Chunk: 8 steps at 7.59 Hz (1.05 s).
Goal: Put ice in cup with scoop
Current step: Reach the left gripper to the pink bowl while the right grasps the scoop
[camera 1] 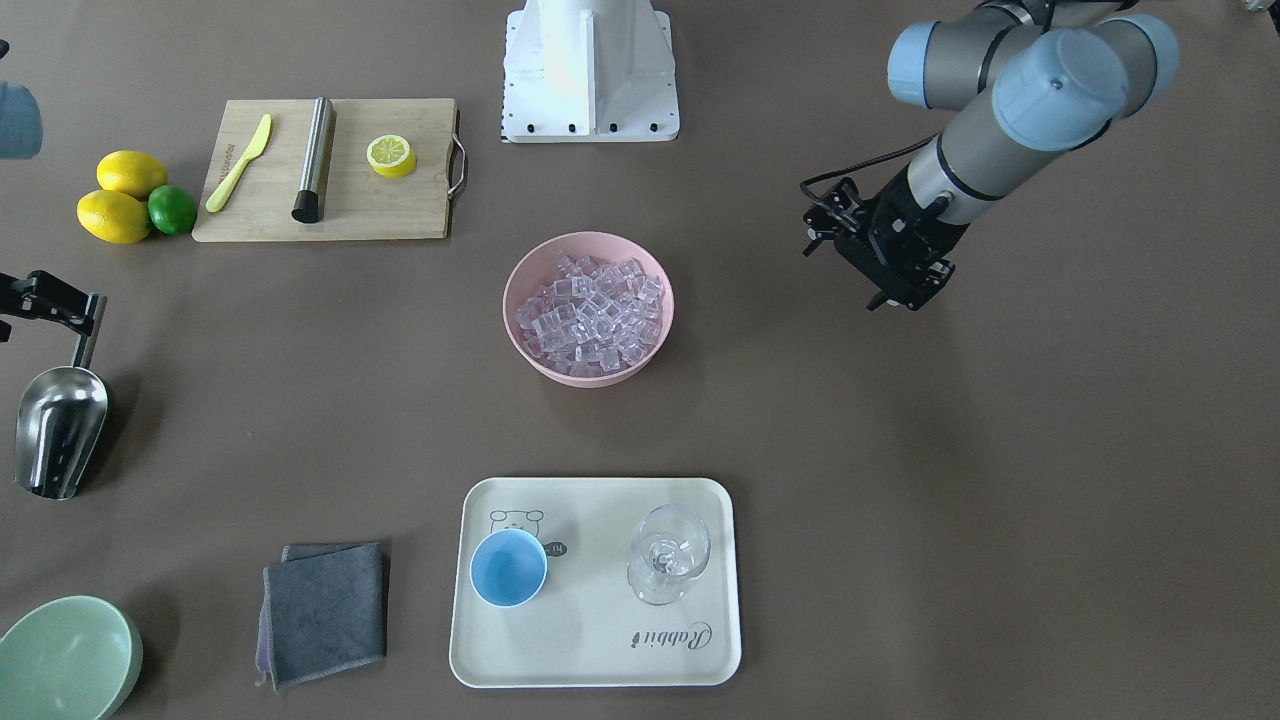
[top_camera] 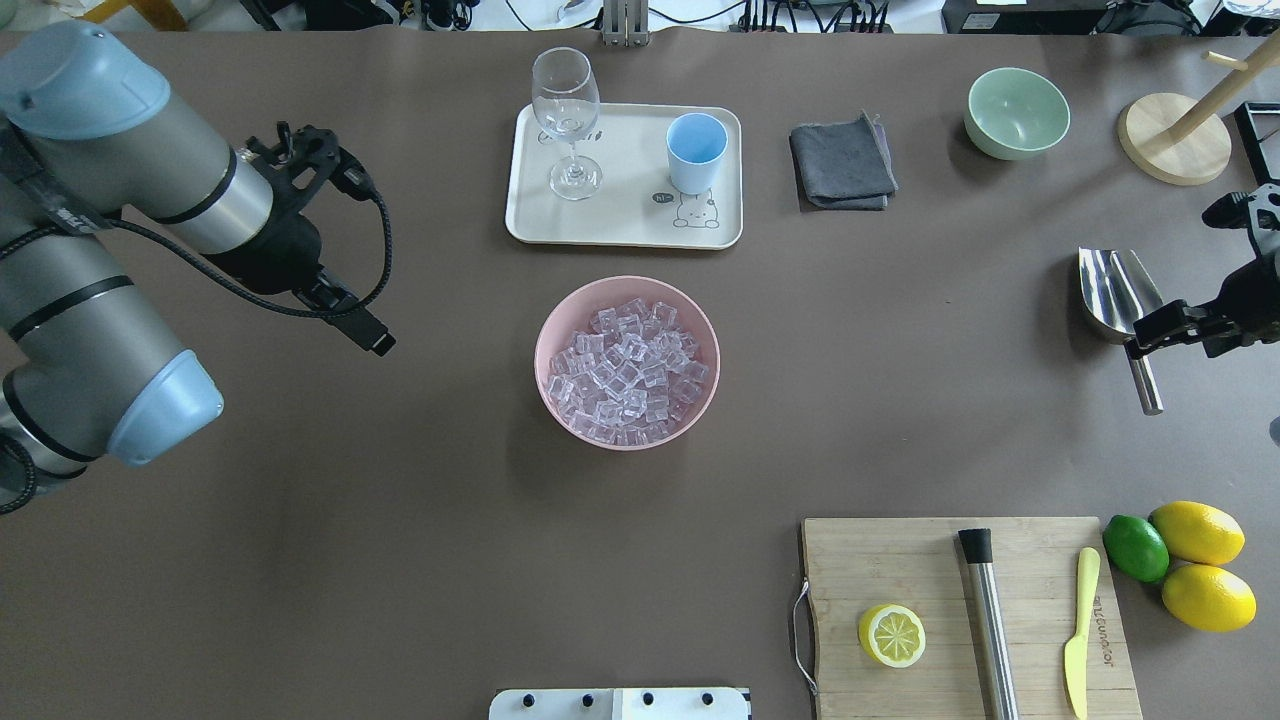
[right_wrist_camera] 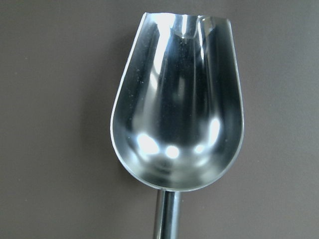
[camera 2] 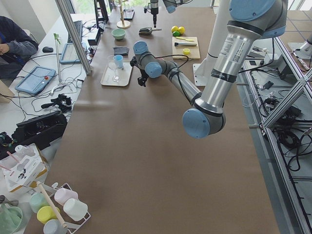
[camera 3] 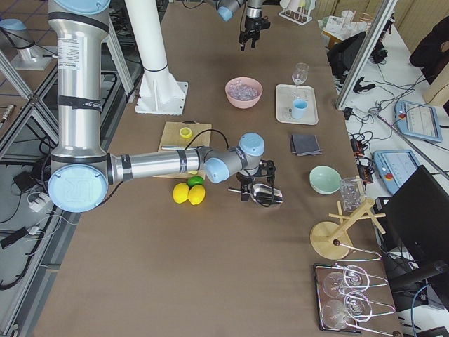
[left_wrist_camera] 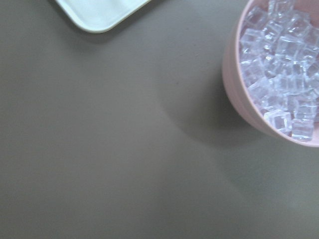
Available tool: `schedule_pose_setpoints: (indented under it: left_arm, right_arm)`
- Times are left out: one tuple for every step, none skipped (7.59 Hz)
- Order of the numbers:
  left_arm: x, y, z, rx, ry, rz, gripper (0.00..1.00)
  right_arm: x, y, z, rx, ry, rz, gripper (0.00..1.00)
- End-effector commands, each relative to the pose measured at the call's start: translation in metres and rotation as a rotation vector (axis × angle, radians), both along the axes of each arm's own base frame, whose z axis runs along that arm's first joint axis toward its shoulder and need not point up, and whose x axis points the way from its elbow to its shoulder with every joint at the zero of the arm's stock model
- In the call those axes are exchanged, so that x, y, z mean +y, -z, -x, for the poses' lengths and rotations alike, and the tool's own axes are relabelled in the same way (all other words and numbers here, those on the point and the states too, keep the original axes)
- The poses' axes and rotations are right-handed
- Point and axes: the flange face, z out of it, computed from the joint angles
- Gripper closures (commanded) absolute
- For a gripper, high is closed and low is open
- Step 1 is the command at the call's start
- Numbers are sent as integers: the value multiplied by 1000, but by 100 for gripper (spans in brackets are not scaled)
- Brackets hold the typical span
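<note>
Overhead exterior: the right gripper sits at the handle of the scoop, trough pointing away from the robot (fingers clenched or loose, I cannot tell); the ice lies well leftward.

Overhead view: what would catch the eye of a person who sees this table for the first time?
First the pink bowl in the middle of the table, heaped with clear ice. Next the shiny scoop on the robot's right side, its handle near the right tool. Then the light blue cup, standing empty on the pale tray beside a wine glass.
</note>
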Motion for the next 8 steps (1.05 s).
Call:
schedule_pose_setpoints:
  left_arm:
    - [24, 65, -68, 44, -1, -200, 2]
    - [22, 73, -92, 87, -9, -246, 2]
    - [15, 68, -104, 145, -7, -294, 2]
    - [16, 59, -103, 187, -4, -329, 2]
    - [19, 39, -93, 206, -6, -371, 2]
    - [22, 14, -84, 206, -56, -487, 2]
    - [22, 2, -80, 194, -89, -572, 2]
    - [22, -3, -86, 201, -81, -612, 2]
  right_arm:
    - [-5, -8, 25, 5, 34, 26, 0]
    - [-2, -14, 34, 15, 37, 51, 0]
    - [0, -21, 38, 20, 48, 64, 0]
    - [2, -28, 39, 28, 50, 75, 1]
    - [2, -31, 39, 29, 51, 83, 28]
    - [3, -33, 39, 31, 52, 87, 65]
    - [4, -33, 40, 32, 53, 88, 84]
    - [5, -34, 39, 32, 53, 90, 100]
